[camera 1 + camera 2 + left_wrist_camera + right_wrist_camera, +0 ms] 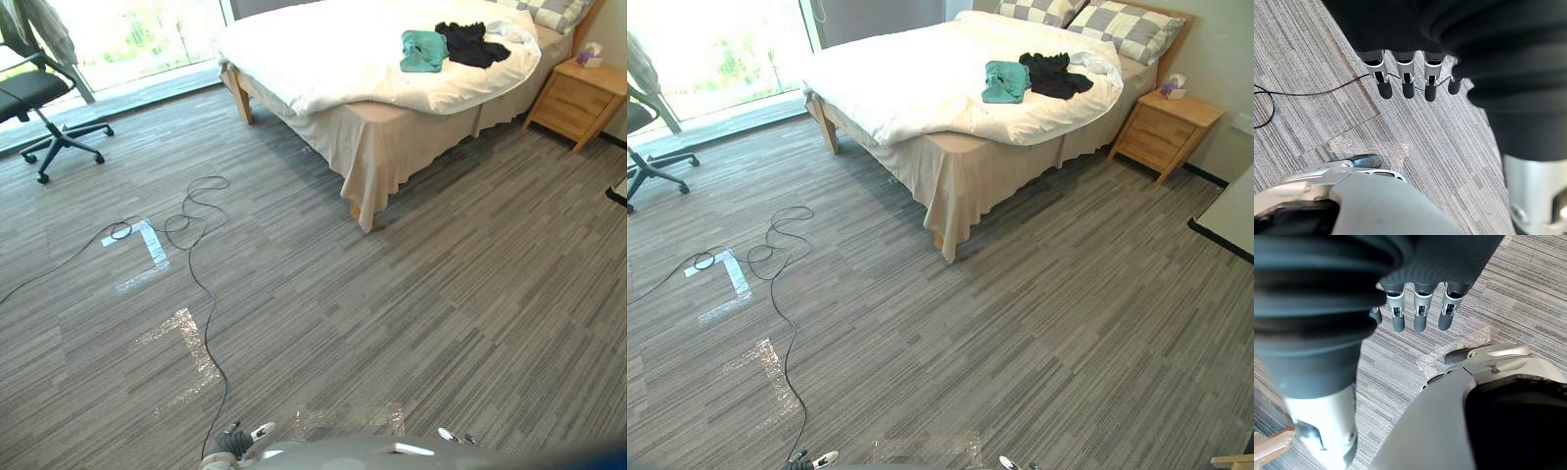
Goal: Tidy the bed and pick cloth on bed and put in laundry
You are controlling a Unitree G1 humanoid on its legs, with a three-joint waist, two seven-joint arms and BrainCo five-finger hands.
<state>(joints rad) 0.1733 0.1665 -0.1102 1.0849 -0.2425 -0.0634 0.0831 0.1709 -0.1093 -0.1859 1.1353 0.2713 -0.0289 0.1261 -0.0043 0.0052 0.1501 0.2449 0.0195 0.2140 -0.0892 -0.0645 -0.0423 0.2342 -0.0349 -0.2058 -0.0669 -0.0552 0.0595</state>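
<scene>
Left eye view and right eye view look across grey striped carpet [1038, 323] to a wooden-framed bed [828, 127] standing well away from the robot, its white duvet [911, 83] rumpled and hanging over the near side above a beige valance [960, 181]. On the duvet, toward the head of the bed, a teal cloth [1005, 81] lies crumpled with a black cloth [1055, 73] just beside it on the pillow side; whether the two touch cannot be told. Two checked pillows [1127, 29] lean at the headboard. A wooden nightstand [1164, 127] stands just beside the bed with a tissue box [1174, 86] on top. Near the bright window [127, 34] stands a black office chair [44, 108] with a pale garment [44, 29] draped over its back, and strips of clear tape [147, 245] mark the carpet. Left wrist view shows the left hand [1407, 78] hanging above the carpet, fingers straight and released, grasping nothing. Right wrist view shows the right hand [1420, 313] likewise over the carpet, fingers extended and relaxed, empty. Both hands are well apart from the bed and the cloths.
</scene>
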